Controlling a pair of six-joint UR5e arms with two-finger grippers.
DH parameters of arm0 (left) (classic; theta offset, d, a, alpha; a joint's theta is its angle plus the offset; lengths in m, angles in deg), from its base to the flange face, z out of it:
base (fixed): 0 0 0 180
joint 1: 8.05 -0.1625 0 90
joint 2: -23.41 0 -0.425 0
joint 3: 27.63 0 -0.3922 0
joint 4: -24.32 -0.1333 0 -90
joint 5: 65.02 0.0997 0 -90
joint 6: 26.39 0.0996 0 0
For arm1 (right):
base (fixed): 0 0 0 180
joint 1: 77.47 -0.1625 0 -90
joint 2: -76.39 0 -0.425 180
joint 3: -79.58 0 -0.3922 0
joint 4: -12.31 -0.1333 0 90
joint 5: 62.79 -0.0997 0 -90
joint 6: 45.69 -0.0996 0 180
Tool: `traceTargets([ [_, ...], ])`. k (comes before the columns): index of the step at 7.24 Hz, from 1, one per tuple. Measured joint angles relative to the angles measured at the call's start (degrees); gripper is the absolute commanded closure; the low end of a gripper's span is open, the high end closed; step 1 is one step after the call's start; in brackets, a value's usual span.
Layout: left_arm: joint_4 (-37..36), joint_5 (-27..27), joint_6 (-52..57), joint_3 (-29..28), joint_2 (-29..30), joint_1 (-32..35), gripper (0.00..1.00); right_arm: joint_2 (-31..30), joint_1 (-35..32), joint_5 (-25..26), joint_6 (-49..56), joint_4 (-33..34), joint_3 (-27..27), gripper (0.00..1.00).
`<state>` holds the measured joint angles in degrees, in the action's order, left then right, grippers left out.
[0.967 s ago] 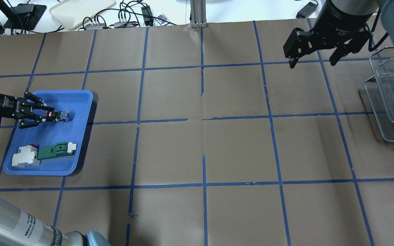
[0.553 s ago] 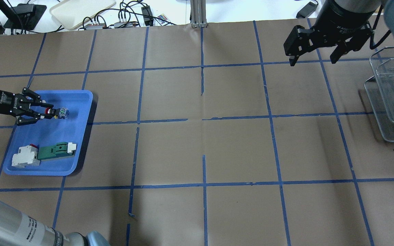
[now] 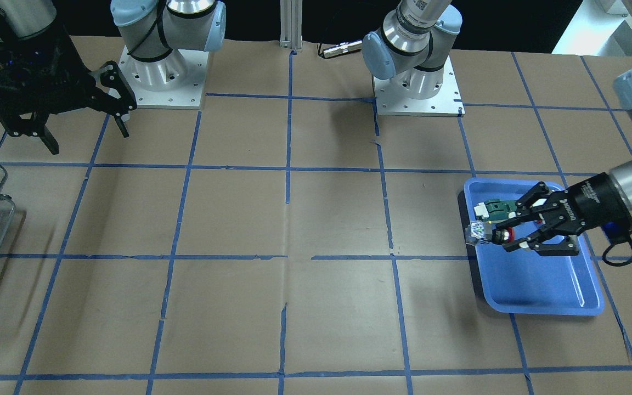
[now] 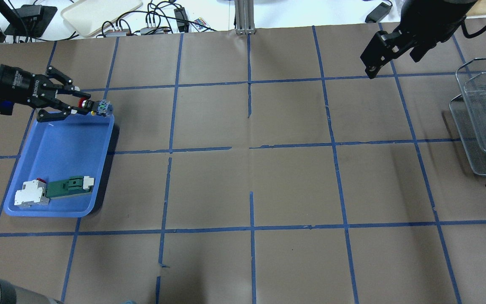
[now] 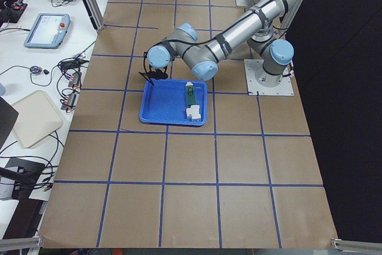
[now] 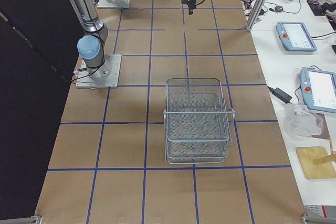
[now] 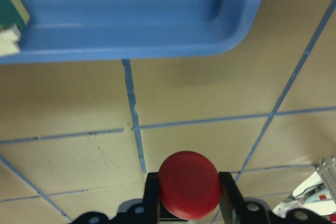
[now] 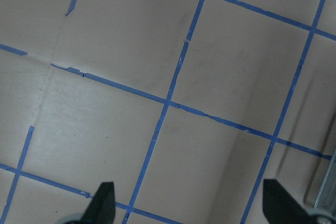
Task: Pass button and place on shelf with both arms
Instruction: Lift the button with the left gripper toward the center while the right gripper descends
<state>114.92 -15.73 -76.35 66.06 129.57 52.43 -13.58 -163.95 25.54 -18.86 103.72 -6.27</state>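
The button (image 4: 99, 107), with red cap and pale block, is held in the air over the far corner of the blue tray (image 4: 70, 147). My left gripper (image 4: 83, 105) is shut on it at the cap end. The front view shows the button (image 3: 483, 234) in the left gripper (image 3: 505, 236) above the tray's edge. The left wrist view shows the red cap (image 7: 189, 184) between the fingers. My right gripper (image 4: 392, 63) is open and empty, high above the table near the shelf (image 4: 483, 118). The right wrist view shows the right gripper (image 8: 191, 208) wide open over bare table.
The tray holds a green-and-white flat part (image 4: 69, 187) and a white block with a red tip (image 4: 31, 195). The wire shelf (image 6: 197, 124) stands at the table's right end. Cables and a cream tray (image 4: 99, 12) lie beyond the far edge.
My left gripper has lifted the button out of the tray and carried it toward the tray's far corner. My right gripper has turned and shifted slightly to the right.
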Motion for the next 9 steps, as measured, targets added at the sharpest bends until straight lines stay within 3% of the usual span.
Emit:
traceTargets([
  [2, 0.3, -4.5, -12.7, 0.1, -3.0, 10.7, 1.00, -0.5, 0.2, -0.1, 11.1, -2.2, -0.6, 0.00],
  [4, -3.9, -8.0, -26.2, 0.1, -4.2, 20.3, 1.00, -1.4, 0.2, -1.0, 25.2, -3.9, -0.9, 0.00],
  [7, -19.3, -9.7, -47.1, 0.5, -2.9, 31.0, 1.00, -2.3, -0.3, -5.6, 49.9, -5.1, -4.0, 0.00],
  [9, -27.7, -9.6, -53.4, 4.0, -3.0, 34.8, 1.00, -2.1, -0.7, -8.1, 58.9, -4.6, -5.4, 0.00],
])
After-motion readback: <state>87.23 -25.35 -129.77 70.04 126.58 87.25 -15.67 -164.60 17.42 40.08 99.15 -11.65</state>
